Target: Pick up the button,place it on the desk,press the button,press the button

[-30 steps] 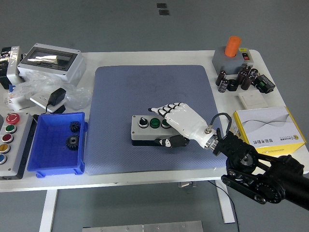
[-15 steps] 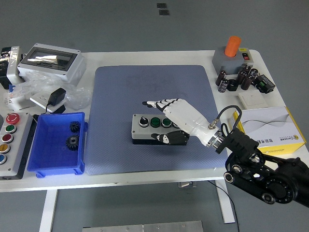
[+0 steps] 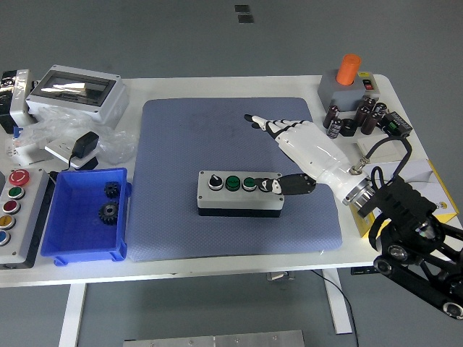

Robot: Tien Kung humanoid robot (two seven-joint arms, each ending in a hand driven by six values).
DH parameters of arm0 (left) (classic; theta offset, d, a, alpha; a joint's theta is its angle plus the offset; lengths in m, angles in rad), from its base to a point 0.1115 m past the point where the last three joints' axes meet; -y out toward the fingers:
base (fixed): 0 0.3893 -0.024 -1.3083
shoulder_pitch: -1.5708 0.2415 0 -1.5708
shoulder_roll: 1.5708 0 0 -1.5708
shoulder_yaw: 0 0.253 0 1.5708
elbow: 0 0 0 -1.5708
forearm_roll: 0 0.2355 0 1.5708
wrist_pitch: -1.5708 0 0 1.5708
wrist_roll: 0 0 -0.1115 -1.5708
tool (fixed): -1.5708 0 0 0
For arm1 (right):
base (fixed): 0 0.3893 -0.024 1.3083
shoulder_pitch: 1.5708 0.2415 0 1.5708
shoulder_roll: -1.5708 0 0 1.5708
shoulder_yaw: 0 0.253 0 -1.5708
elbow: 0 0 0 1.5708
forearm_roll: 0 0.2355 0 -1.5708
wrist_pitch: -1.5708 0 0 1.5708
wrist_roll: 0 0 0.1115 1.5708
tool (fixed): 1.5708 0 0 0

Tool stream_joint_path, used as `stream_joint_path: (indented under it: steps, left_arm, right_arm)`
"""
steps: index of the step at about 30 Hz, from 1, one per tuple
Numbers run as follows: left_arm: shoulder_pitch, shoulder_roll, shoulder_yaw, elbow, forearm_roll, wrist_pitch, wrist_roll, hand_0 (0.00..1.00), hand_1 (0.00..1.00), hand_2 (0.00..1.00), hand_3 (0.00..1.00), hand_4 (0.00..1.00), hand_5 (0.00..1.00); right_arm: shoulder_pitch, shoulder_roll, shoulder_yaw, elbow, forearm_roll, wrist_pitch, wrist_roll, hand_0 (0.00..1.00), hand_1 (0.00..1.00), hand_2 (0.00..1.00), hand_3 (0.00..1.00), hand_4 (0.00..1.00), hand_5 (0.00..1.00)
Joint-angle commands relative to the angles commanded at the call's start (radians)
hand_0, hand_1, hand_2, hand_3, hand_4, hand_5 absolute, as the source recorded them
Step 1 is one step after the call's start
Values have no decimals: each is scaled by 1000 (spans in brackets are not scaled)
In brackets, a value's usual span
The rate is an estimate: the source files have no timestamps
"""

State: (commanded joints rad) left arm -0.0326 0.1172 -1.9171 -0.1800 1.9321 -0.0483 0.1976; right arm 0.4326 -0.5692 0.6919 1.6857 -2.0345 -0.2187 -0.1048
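A white counter (image 3: 217,260) is seen from above, with a blue-grey textured mat (image 3: 188,231) laid across its middle. Near the front edge of the mat lies a grey rectangular button box (image 3: 239,194), flat on the mat, with a row of round controls on top: a black-and-white knob at its left end, a green button, and further buttons to the right.

From the lower right corner a black jointed arm (image 3: 416,242) reaches in, ending in a white five-fingered right hand (image 3: 307,148). The hand is spread open and nothing is gripped. Its thumb (image 3: 286,184) is stretched toward the right end of the box, with the tip at or just over the rightmost button; whether it is pressing cannot be told. The other fingers (image 3: 264,123) are pointed away over the mat toward the far edge, clear of the box.

At the front left corner a blue plastic bin (image 3: 61,238) holding two dark gears is set, with a panel of coloured buttons (image 3: 13,206) at the left edge. At the far right corner a grey base with an orange cylinder (image 3: 349,79) stands.
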Motion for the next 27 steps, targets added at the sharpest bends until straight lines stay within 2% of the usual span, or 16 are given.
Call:
stream_joint_path:
  steps: [2,3,7,10,14,15,27]
  left_arm:
    - [0,0,-1,0,1,0,0,677,681,592,663,719,282]
    - [0,0,-1,0,1,0,0,677,681,593,664,720,290]
    - [0,0,-3,0,3,0,0,677,681,593,664,720,290]
    - [0,0,-3,0,4,0,0,677,682,594,665,722,301]
    - [-1,0,-4,0,5,-1,0,677,682,594,665,722,301]
    - [-2,0,-4,0,5,-1,0,677,682,595,666,733,311]
    - [-2,1,-5,0,7,-2,0,678,682,596,668,735,319]
  right_arm:
    - [-3,-3,3,21,-2,60,-49,337,495,441,853,609,200]
    - [-3,-4,3,27,-4,84,-68,135,225,206,710,267,27]
    - [7,-2,-10,31,-23,169,-124,135,225,206,710,267,27]
    - [19,6,-32,16,-32,190,-140,109,194,179,702,230,2]
    - [37,28,-66,-14,-43,192,-153,109,194,179,702,230,2]
    - [41,35,-75,-22,-46,191,-155,73,152,160,681,278,2]
    - [69,80,-127,-85,-53,174,-159,71,143,157,687,252,2]
